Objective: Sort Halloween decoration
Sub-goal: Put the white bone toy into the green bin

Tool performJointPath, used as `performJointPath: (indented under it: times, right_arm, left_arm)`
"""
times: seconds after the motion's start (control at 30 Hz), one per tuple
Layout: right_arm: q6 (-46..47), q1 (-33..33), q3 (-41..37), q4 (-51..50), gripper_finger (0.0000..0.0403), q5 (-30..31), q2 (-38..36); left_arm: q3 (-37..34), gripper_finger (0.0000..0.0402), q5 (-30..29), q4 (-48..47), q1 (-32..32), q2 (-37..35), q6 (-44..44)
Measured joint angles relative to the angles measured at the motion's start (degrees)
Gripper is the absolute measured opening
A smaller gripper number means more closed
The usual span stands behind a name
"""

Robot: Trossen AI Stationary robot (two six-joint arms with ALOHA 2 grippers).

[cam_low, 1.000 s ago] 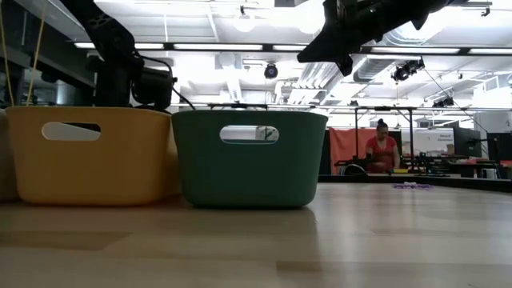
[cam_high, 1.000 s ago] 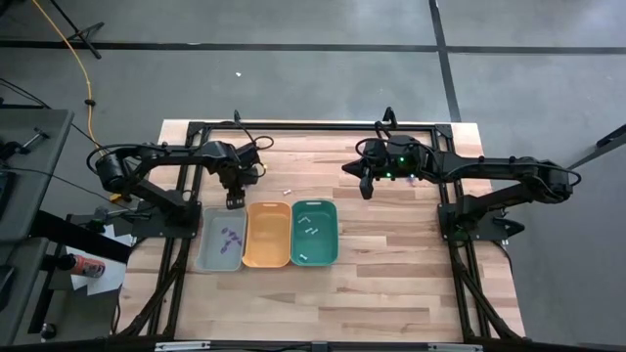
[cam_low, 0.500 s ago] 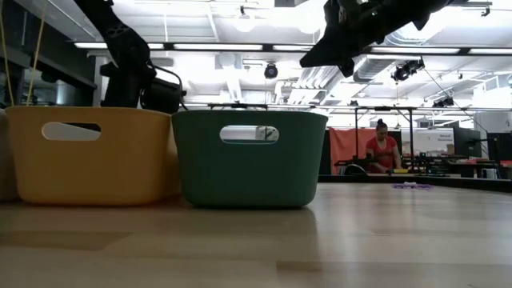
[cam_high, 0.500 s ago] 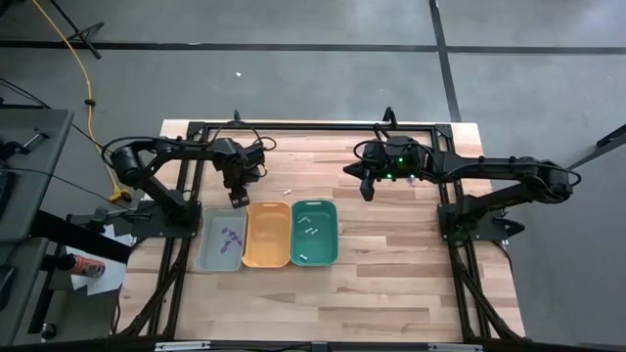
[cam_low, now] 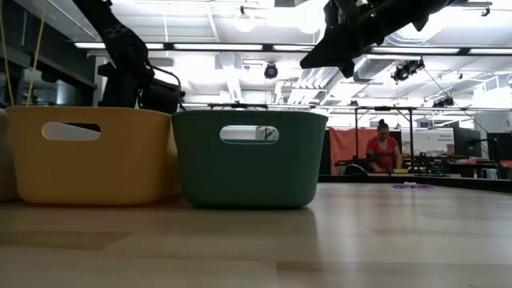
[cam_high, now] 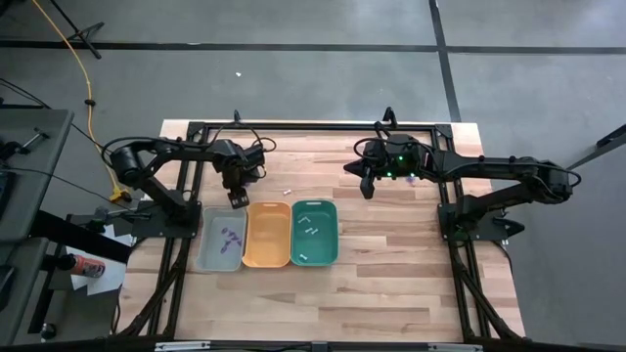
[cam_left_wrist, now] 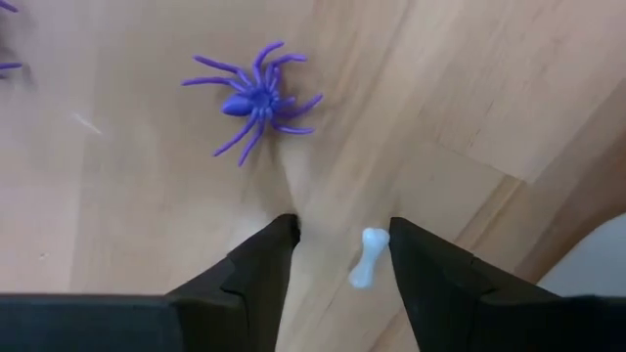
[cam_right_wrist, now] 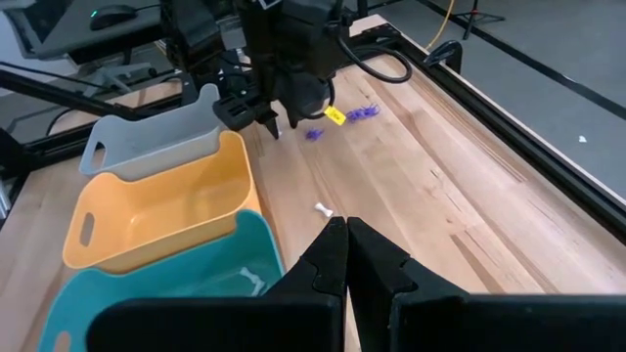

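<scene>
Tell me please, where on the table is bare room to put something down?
The widest bare wood lies between the teal tray and the right arm's base, and along the near table edge in front of the three trays. It is crowded behind the grey tray and orange tray, where the left gripper hangs over a purple spider and a white bone.

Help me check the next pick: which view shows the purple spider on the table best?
The left wrist view: the purple spider lies large and unobstructed. The right wrist view shows it tiny; the high and low views do not show it clearly.
</scene>
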Motion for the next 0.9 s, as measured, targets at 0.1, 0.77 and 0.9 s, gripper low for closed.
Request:
performJointPath:
  times: [0.1, 0.77, 0.9]
  right_arm:
    - [-0.01, 0.00, 0.00, 0.00, 0.0000, 0.01, 0.01]
    - [0.80, 0.15, 0.00, 1.89, 0.0000, 0.01, 0.00]
    - [1.88, 0.15, 0.00, 1.95, 0.0000, 0.00, 0.00]
  left_arm:
    - [0.11, 0.0121, -1.48, -0.02, -0.54, 0.60, -0.71]
    - [2.25, 0.0000, -3.21, -0.01, 6.54, -9.66, -0.37]
    - [2.21, 0.0000, 3.53, -4.02, 7.34, -13.60, -0.27]
